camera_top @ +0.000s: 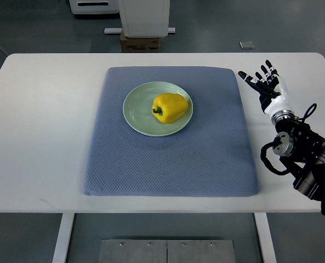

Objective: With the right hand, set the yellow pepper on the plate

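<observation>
So there's a white table (36,131) with a blue-grey mat (167,164) laid across the middle of it. On the mat, a bit toward the far side, sits a pale green plate (137,118), and the yellow pepper (170,107) is lying right on it, green stem pointing left. Over to the right, just off the mat's edge, the right hand (266,85) hovers above the table, fingers spread out and holding nothing.
</observation>
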